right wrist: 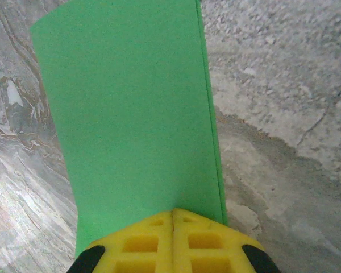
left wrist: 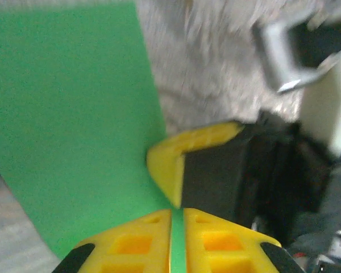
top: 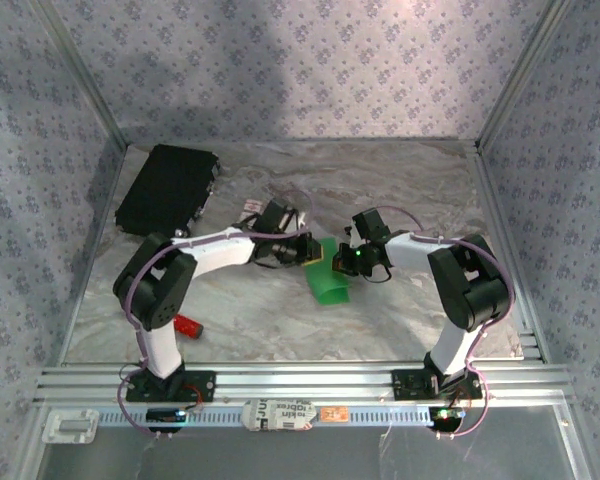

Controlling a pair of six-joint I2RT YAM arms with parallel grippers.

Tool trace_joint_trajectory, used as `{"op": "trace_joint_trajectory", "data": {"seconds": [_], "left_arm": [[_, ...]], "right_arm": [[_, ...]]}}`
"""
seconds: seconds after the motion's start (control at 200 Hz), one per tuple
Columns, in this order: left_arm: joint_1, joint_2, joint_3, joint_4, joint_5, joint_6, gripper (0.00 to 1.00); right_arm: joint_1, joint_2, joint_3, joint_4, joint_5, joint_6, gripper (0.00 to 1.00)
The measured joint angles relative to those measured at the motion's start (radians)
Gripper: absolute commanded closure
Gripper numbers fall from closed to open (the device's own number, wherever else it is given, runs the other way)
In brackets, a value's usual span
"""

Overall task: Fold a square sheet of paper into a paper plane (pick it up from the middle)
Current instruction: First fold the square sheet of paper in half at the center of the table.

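The square sheet of paper [top: 330,282] is bright green and doubled over into a long rectangle, its far part flat on the table and its near end curled over. My left gripper [top: 310,250] is slightly open at its edge; in the left wrist view a green strip runs between the yellow jaws [left wrist: 177,219], with the sheet [left wrist: 74,114] spreading left. My right gripper [top: 346,262] is shut at the sheet's right long side, near the middle, and one of its yellow fingers [left wrist: 176,156] nearly touches the left fingertips. In the right wrist view the paper [right wrist: 131,102] extends from the closed jaws [right wrist: 172,213], its layered edges on the right. A paper plane is out of view.
A black rectangular case [top: 168,188] lies at the back left. A small white card [top: 250,208] sits behind the left arm. A red bar-shaped tool [top: 188,325] lies by the left arm's base. Patterned walls enclose three sides, and an aluminium rail [top: 300,380] runs along the front.
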Motion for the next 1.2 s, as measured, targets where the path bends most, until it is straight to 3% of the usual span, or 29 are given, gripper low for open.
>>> {"op": "trace_joint_trajectory", "data": {"seconds": [0.28, 0.904, 1.199], "left_arm": [[-0.013, 0.029, -0.089, 0.072, 0.031, -0.077, 0.87], [-0.025, 0.008, -0.184, 0.115, 0.008, -0.08, 0.87], [-0.038, -0.019, -0.166, 0.123, 0.017, -0.135, 0.96]], "right_arm": [[0.0, 0.0, 0.0, 0.0, 0.0, 0.0, 1.0], [0.0, -0.002, -0.001, 0.0, 0.004, -0.001, 1.0], [0.0, -0.002, -0.001, 0.0, 0.004, -0.001, 1.0]]}}
